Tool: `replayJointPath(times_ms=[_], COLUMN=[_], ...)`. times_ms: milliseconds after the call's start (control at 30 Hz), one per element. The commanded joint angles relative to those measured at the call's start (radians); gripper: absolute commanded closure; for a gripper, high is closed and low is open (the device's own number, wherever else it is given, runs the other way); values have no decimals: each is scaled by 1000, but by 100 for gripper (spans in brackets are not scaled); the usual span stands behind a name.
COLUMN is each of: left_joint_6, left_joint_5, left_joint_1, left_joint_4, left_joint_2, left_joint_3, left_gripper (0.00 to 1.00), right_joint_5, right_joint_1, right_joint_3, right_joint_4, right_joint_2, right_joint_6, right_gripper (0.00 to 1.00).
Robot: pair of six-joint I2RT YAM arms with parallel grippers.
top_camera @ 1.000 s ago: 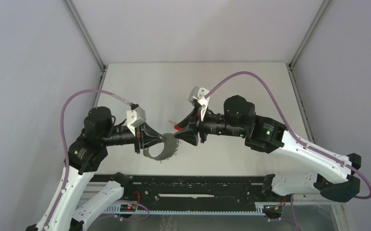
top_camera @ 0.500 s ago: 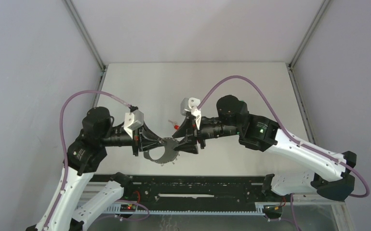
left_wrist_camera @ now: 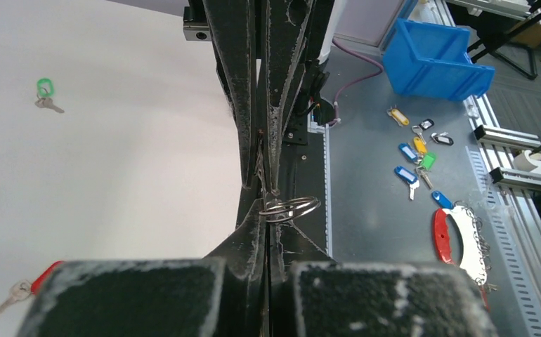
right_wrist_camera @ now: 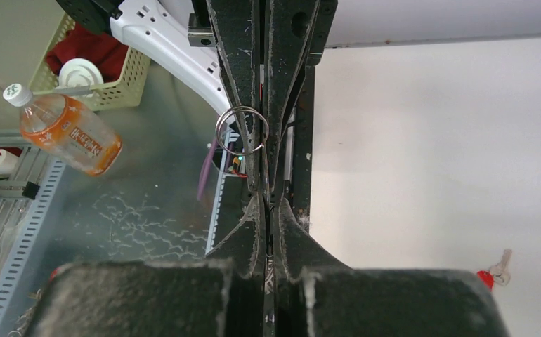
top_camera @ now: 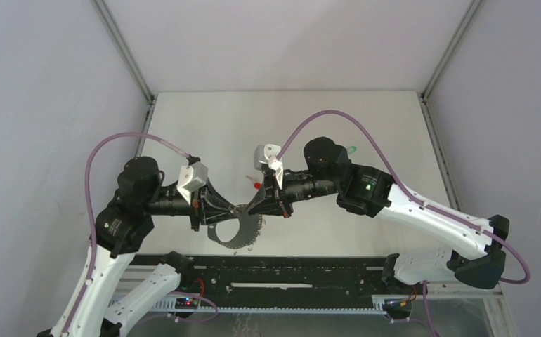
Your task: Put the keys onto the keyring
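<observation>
Keyring [left_wrist_camera: 290, 208]: metal ring up off desk, btwn the two claw tips, mid-desk twd near edge.
L claw [left_wrist_camera: 266, 205]: fingers fully closed, ring pinched at tips.
R claw [right_wrist_camera: 268, 205]: fingers pressed together, tip-to-tip w/ L claw; hold on ring – can't tell.
Red key [top_camera: 256, 182]: flat on desk, centre, just past claws.
Green key [top_camera: 352, 149]: on desk, twd right edge.

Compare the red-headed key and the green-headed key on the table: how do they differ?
The red-headed key has a red head; the green-headed key a green one. The red-headed key lies close to the held ring; the green-headed key lies farther off, beyond the right arm. Both lie loose on the table, neither threaded on the ring.
</observation>
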Motion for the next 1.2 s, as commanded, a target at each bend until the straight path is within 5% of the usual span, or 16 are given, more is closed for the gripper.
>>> replayJointPath(times_ms=[0,167,400,633,967,1167], left_joint_6=[4,94,272,375,452,541], left_joint_5=[20,10,-85,-126,-137,-151], left_joint_1=[-6,-6,-7,-11,-76,-112], left_joint_4=[46,-34,-121,-150,-248,-352], left_joint_2=[-8,-12,-38,-30,27,52], left_joint_3=[65,87,121,145,167,195], left_gripper=[100,78,69,44,40,52], right_joint_5=[-55,-44,-46,-14,65,75], right_joint_1=[7,5,5,27,82,91], right_joint_3=[27,6,25,92,219,242], right_joint_4=[26,40,-8,-116,-259,-292], right_joint_2=[0,-28,-29,13,97,110], right_joint_6=[38,46,69,52,-1,-9], right_gripper=[100,100,100,100,100,100])
